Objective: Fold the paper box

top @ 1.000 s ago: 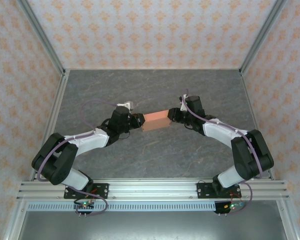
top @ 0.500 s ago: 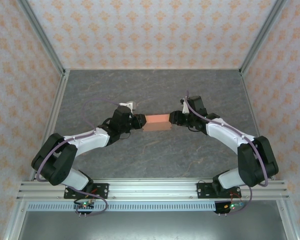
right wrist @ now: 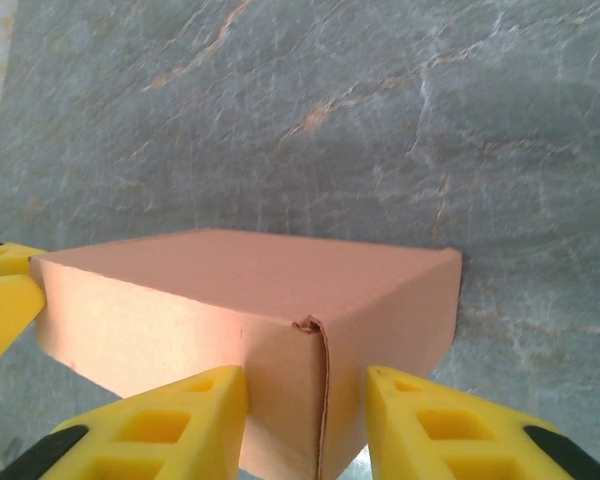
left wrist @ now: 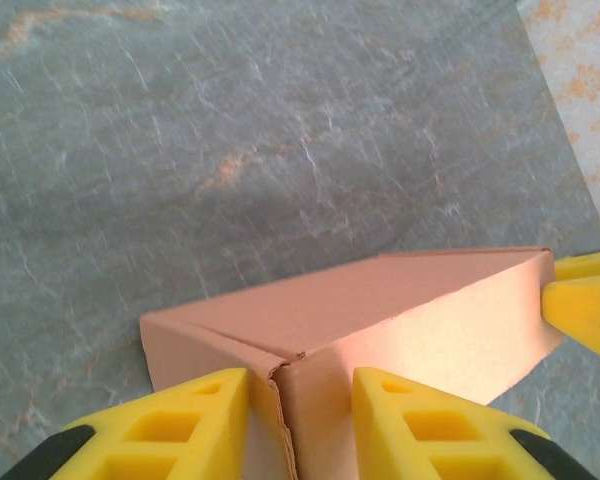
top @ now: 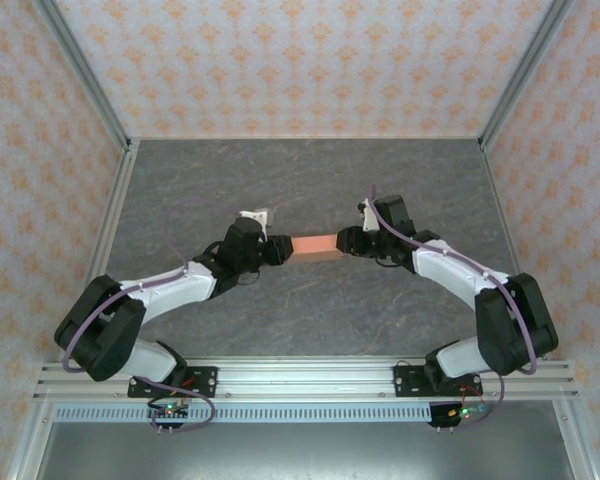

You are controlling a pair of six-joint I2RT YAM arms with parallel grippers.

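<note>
now the paper box [top: 315, 245] sits between the two wrists as a slim, nearly level closed block. a second ago it lay more askew, with its right end higher and a broader face turned up to the overhead camera. the left arm has drawn back a little since then, and the right wrist has eased in and settled at the opposite end.

the left gripper [top: 278, 250] stands part-way closed, its yellow fingers [left wrist: 195, 420] astride one upright corner of the box's end. they seem to press on the cardboard either side of that corner, so i judge it to be holding the box. the right gripper [top: 348, 243] does the same at the far end, fingers [right wrist: 440, 420] flanking the corner there, narrowed to about the same width and apparently gripping too.

the box is over the middle of the grey marbled table [top: 310, 330]. the soft shadow beyond it in the left wrist view suggests it is raised slightly rather than resting, though i cannot be sure.

as for the task, the walls are up and the lid face looks flat, so the folding seems almost done. the corner seam [left wrist: 280, 375] at the left end shows a raw flap edge standing a touch proud, and the right corner has a small crease. the likely remaining work is squaring those ends and setting the box down without crushing the thin card.
</note>
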